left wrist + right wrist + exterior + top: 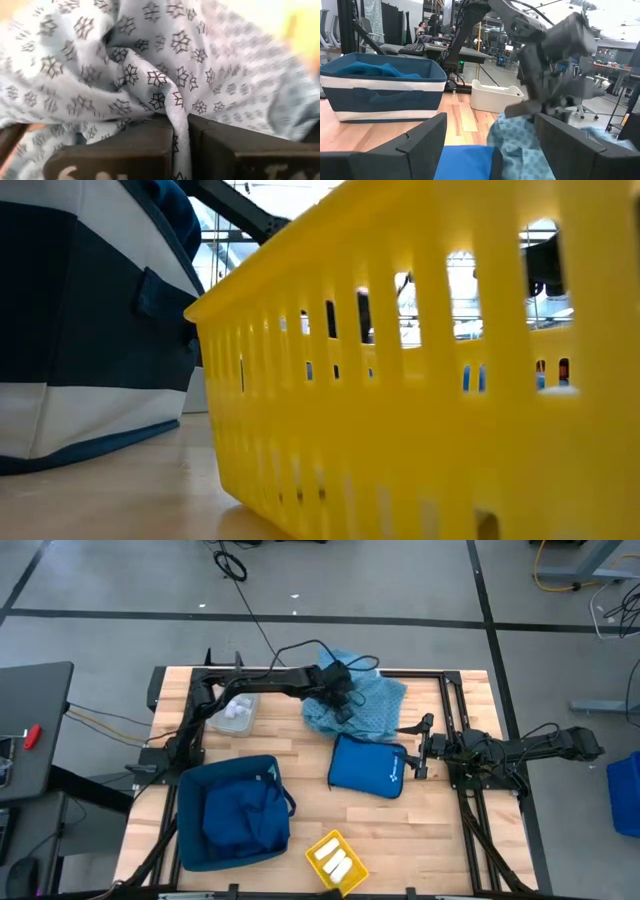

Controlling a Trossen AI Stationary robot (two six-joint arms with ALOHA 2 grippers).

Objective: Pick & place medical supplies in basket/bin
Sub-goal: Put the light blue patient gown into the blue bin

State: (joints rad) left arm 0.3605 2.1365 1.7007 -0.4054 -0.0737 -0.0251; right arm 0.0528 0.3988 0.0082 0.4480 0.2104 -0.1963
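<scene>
The large light-blue cloth (368, 700) with a fine pattern lies crumpled on the far middle of the table. My left gripper (345, 710) reaches over its left part and is shut on it; the left wrist view fills with that cloth (150, 65). Small white rolls (237, 708) sit in a pale tub (247, 720) at the far left. More white packets (334, 862) lie in the yellow basket (350, 878) at the near edge. My right gripper (416, 747) waits open at the right, level, pointing at the blue pouch (367, 767). My left gripper pinches a raised fold of the cloth (181, 131) between its two fingers (125, 150). It comes slanting down from the table's left. The fold stands up out of the fingers, and the rest of the cloth (520, 145) lies bunched on the table.
A navy and white bin (190, 845) holding dark blue fabric stands near left, beside the yellow basket (420, 380). The bright blue zip pouch (465, 160) lies just in front of the cloth, toward the near edge. Black frame rails run along the table's left and right sides.
</scene>
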